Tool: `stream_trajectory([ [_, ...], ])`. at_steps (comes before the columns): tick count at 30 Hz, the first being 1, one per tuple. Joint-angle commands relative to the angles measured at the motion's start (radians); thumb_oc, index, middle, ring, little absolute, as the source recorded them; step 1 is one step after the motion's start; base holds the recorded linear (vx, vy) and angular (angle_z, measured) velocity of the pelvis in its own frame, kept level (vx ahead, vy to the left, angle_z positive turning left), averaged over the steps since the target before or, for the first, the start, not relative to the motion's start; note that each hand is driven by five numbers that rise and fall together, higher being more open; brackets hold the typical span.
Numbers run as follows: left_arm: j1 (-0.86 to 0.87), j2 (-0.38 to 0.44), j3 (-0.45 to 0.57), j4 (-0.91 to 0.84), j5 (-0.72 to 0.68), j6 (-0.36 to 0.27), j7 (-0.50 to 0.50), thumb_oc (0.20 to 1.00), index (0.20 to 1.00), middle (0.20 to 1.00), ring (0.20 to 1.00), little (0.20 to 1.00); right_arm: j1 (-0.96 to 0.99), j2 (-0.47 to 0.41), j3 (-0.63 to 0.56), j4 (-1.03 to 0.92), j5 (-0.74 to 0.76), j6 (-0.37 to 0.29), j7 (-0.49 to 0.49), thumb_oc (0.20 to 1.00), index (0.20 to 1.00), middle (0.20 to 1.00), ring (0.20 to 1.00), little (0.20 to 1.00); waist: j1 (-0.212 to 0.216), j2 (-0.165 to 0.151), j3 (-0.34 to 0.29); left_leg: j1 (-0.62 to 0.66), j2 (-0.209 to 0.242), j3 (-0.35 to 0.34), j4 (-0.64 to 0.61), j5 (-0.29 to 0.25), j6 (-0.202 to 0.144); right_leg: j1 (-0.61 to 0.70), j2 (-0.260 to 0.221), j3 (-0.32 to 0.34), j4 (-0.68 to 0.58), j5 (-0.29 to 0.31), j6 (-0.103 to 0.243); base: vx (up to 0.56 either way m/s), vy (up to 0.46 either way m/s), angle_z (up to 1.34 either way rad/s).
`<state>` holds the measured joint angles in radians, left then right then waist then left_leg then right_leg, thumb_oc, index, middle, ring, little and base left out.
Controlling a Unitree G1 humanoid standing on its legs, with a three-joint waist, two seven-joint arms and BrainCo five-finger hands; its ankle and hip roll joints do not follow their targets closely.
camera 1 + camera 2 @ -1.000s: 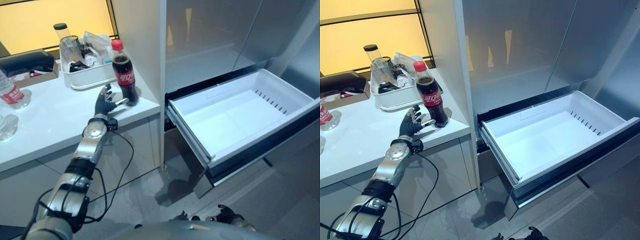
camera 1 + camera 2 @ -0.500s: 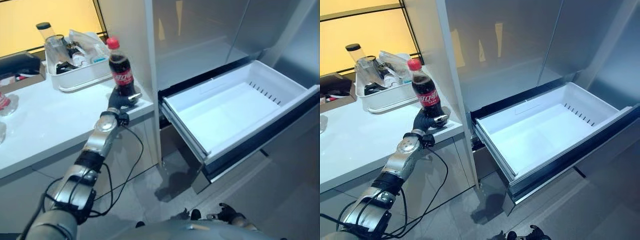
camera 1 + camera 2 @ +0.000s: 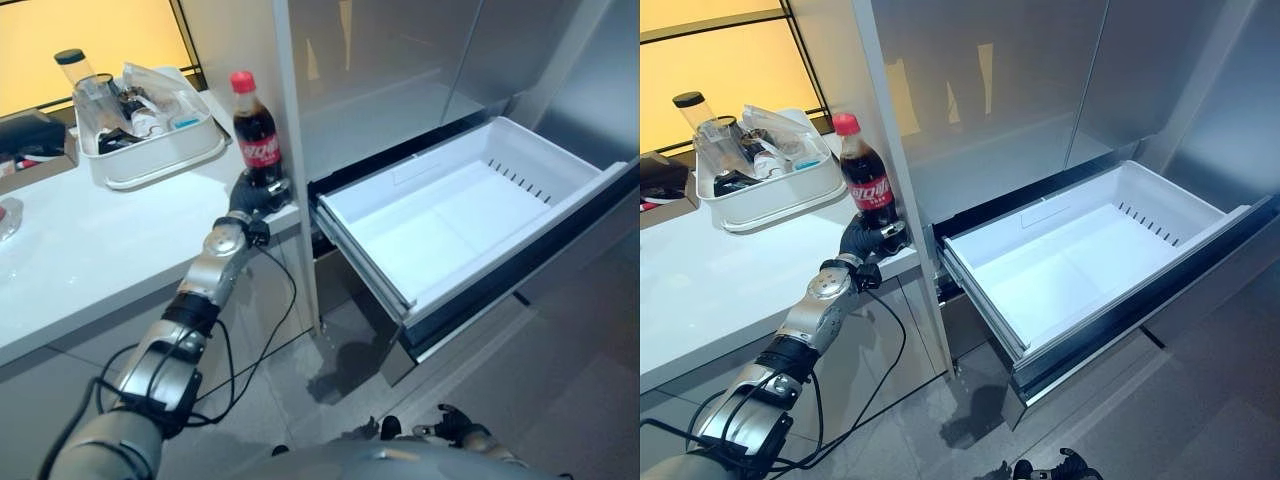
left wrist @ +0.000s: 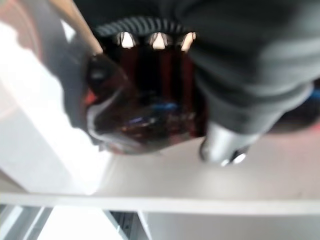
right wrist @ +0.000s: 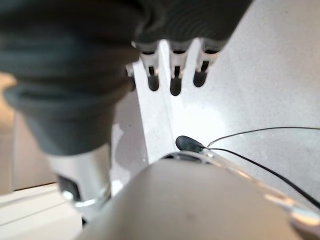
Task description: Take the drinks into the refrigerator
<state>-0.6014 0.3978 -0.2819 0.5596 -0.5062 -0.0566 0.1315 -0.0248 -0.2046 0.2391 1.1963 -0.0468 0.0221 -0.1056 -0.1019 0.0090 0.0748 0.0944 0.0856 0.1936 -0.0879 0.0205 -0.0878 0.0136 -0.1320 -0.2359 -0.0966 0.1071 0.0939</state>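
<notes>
At the worktop's (image 3: 90, 240) right near corner the cola bottle (image 3: 257, 140) stands upright, long axis vertical, the left hand (image 3: 250, 195) curled round its base from the near side; rightward the open fridge drawer (image 3: 450, 215) lies lower, well apart; right hand (image 5: 172, 75) hangs relaxed. Since a second ago, the left hand has closed on the bottle.

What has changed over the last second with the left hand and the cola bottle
The left hand went from open beside the cola bottle to closed round its base. The bottle is upright on the counter edge. The fridge drawer stays open and empty, and the white tray is unmoved.
</notes>
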Motion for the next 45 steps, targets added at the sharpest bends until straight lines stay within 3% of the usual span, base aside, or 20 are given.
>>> stream_trajectory([
  [1,-0.106,-0.057,0.003,0.03,0.01,-0.055,-0.015,0.2,0.2,0.2,0.2,0.2,-0.039,0.034,0.005,0.047,0.02,-0.016,-0.018,1.0,1.0,1.0,1.0,1.0,-0.036,-0.023,0.018,-0.015,-0.017,0.009,0.001,-0.036,0.018,0.058,-0.032,-0.007,0.009,-0.048,0.067,-0.03,-0.003,-0.01],
  [8,0.091,-0.08,0.047,-0.169,0.004,-0.078,-0.042,0.2,0.2,0.2,0.2,0.2,-0.041,0.031,-0.095,0.043,0.109,-0.027,-0.039,1.0,1.0,1.0,1.0,1.0,-0.021,-0.031,0.019,-0.024,-0.02,-0.001,0.001,-0.035,0.02,0.056,-0.035,-0.012,0.009,-0.045,0.066,-0.01,0.002,0.0],
  [11,0.257,-0.092,0.08,-0.318,-0.013,-0.082,-0.088,0.2,0.2,0.2,0.2,0.2,-0.042,0.029,-0.199,0.03,0.217,-0.046,-0.058,1.0,1.0,1.0,1.0,1.0,-0.006,-0.037,0.025,-0.029,-0.021,-0.007,0.001,-0.037,0.023,0.051,-0.037,-0.012,0.009,-0.043,0.066,-0.02,0.005,-0.01],
  [18,0.473,-0.094,0.124,-0.489,0.023,-0.093,-0.141,0.2,0.2,0.2,0.2,0.2,-0.054,-0.012,-0.388,-0.025,0.458,-0.108,-0.109,1.0,1.0,1.0,1.0,1.0,0.014,-0.047,0.028,-0.033,-0.024,-0.013,0.001,-0.044,0.028,0.049,-0.037,-0.012,0.009,-0.045,0.067,-0.01,0.007,-0.02],
  [19,0.501,-0.09,0.131,-0.515,0.03,-0.1,-0.152,0.2,0.2,0.2,0.2,0.2,-0.063,-0.024,-0.42,-0.048,0.5,-0.125,-0.122,1.0,1.0,1.0,1.0,1.0,0.016,-0.05,0.03,-0.036,-0.025,-0.015,0.001,-0.044,0.029,0.048,-0.038,-0.013,0.009,-0.045,0.067,-0.02,0.004,-0.05],
  [20,0.535,-0.067,0.179,-0.542,0.023,-0.099,-0.164,0.2,0.2,0.2,0.2,0.2,-0.031,-0.17,-0.525,-0.065,0.572,-0.126,-0.078,1.0,1.0,1.0,1.0,1.0,0.012,-0.057,0.032,-0.035,-0.025,-0.015,0.001,-0.045,0.028,0.046,-0.037,-0.012,0.009,-0.044,0.068,-0.04,0.009,-0.06],
  [21,0.54,-0.078,0.168,-0.556,0.015,-0.112,-0.167,0.2,0.2,0.2,0.2,0.2,0.009,-0.101,-0.485,-0.134,0.549,-0.162,-0.116,1.0,1.0,1.0,1.0,1.0,0.004,-0.056,0.038,-0.037,-0.026,-0.013,0.001,-0.044,0.029,0.04,-0.036,-0.005,0.009,-0.039,0.067,-0.04,0.012,-0.06],
  [23,0.594,-0.09,0.2,-0.584,0.031,-0.119,-0.17,0.2,0.2,0.2,0.2,0.2,0.051,-0.022,-0.535,-0.227,0.593,-0.209,-0.139,1.0,1.0,1.0,1.0,1.0,0.002,-0.052,0.043,-0.04,-0.03,-0.018,0.001,-0.048,0.035,0.041,-0.038,-0.005,0.009,-0.039,0.067,-0.03,0.043,0.0],
  [27,0.627,-0.095,0.2,-0.58,0.025,-0.131,-0.172,0.2,0.2,0.2,0.2,0.2,0.013,-0.051,-0.59,-0.265,0.645,-0.255,-0.179,1.0,1.0,1.0,1.0,1.0,0.005,-0.054,0.037,-0.033,-0.032,-0.019,0.001,-0.055,0.037,0.049,-0.041,-0.01,0.01,-0.043,0.068,0.01,0.02,-0.05],
  [35,0.659,-0.118,0.251,-0.587,0.048,-0.148,-0.154,0.2,0.2,0.2,0.2,0.2,0.032,-0.047,-0.667,-0.764,0.539,-0.371,-0.28,1.0,1.0,1.0,1.0,1.0,-0.005,-0.054,0.027,-0.016,-0.032,-0.015,0.001,-0.064,0.041,0.058,-0.044,-0.005,0.014,-0.048,0.066,0.0,0.0,0.0],
  [45,0.674,-0.098,0.293,-0.661,0.111,-0.173,-0.156,0.2,0.2,0.2,0.2,0.2,0.006,-0.011,-0.68,-1.262,0.326,-0.397,-0.296,1.0,1.0,1.0,1.0,1.0,-0.001,-0.058,0.022,-0.01,-0.031,-0.019,0.001,-0.067,0.045,0.064,-0.042,-0.004,0.016,-0.055,0.061,0.0,0.0,0.0],
])
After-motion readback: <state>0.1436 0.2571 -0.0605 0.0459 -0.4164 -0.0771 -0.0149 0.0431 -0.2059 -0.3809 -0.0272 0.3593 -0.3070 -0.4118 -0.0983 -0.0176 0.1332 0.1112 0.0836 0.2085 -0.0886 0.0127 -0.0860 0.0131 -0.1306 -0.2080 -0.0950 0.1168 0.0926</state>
